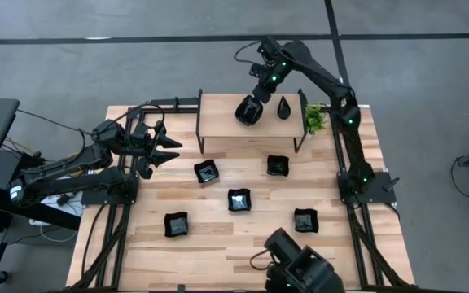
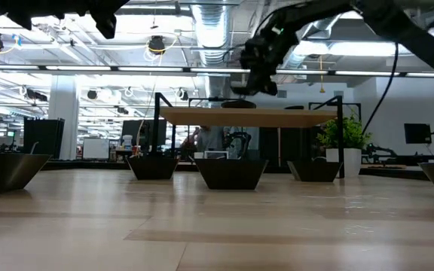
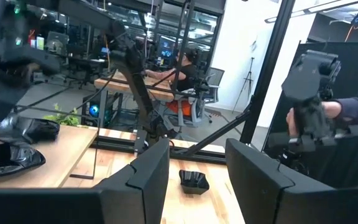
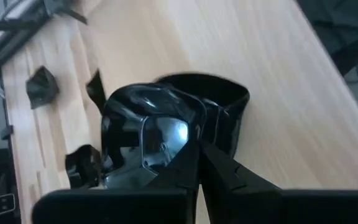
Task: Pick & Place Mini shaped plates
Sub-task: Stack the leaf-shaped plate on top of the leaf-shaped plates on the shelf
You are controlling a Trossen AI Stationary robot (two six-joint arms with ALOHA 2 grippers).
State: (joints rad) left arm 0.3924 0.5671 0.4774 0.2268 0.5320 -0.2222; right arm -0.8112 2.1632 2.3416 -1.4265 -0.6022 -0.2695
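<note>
I saw the right gripper (image 1: pixel 248 111) over the raised shelf (image 1: pixel 218 122) at the table's (image 1: pixel 218 244) far edge, pinched onto a black plate (image 1: pixel 246 115). A teardrop plate (image 1: pixel 284 107) lay just beside it on the shelf, near the plant (image 1: pixel 314 120). My left gripper (image 1: pixel 169 150) hung spread above the table's left side. Five square plates (image 1: pixel 238 199) sat scattered, well apart, on the wood.
</note>
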